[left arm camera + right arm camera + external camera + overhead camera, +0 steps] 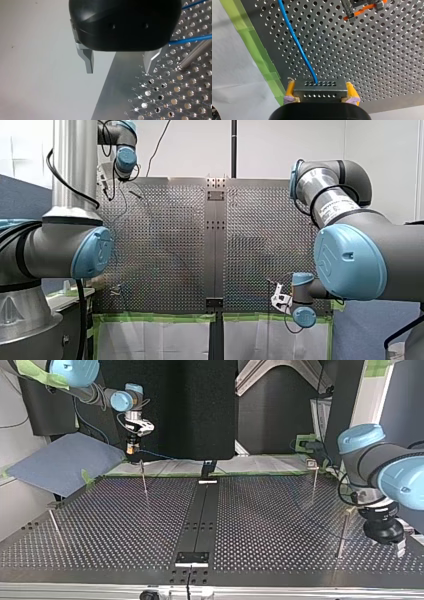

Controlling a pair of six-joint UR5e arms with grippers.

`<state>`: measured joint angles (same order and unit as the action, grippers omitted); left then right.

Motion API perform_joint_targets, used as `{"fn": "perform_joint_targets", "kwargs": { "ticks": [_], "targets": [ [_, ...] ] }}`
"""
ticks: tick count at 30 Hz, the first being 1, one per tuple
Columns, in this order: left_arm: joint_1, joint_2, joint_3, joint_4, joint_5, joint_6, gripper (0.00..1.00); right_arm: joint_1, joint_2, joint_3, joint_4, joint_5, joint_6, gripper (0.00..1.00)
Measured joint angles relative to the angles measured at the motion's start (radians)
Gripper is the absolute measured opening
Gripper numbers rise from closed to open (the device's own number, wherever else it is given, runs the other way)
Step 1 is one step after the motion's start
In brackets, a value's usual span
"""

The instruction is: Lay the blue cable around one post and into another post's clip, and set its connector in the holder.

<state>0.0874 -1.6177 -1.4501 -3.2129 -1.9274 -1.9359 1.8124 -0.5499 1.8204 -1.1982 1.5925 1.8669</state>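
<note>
Right wrist view has the right gripper (321, 91) clamped on the connector (319, 87), with the yellow pads (290, 91) pinching its two short ends. That's probably so the holed face stays square for seating it in the holder later. The blue cable (294, 40) leaves that face and runs in over the perforated table (374, 62), roughly along the table's green tape (249, 37) edge. It passes beside a post with an orange clip (362, 8) but isn't in the clip.

Top view shows the right arm's wrist pointing straight down just off that taped edge. At the table's opposite edge, the left gripper (118, 70) tilts down with its metal fingers spread and empty, close by a plain post (197, 53) the cable passes. It looks ready to guide the cable. Can't spot the holder.
</note>
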Motion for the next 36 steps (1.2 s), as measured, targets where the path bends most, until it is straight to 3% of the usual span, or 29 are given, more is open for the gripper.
{"fn": "perform_joint_targets", "kwargs": {
  "ticks": [13,18,27,36],
  "targets": [
    [0.024,-0.084,0.105,-0.005,0.015,-0.01,1.0,0.001,0.0,0.0,0.0,0.0,-0.01,0.0],
    [0.03,-0.096,0.117,-0.006,0.016,-0.012,1.0,0.002,0.0,0.0,0.0,-0.001,-0.011,0.0],
    [0.036,-0.099,0.092,0.008,0.018,-0.029,1.0,0.002,0.0,0.0,0.002,-0.001,-0.013,0.0],
    [0.046,-0.099,0.021,0.077,0.063,-0.069,1.0,0.002,0.0,0.0,0.005,0.0,-0.014,0.0]
  ]
}}
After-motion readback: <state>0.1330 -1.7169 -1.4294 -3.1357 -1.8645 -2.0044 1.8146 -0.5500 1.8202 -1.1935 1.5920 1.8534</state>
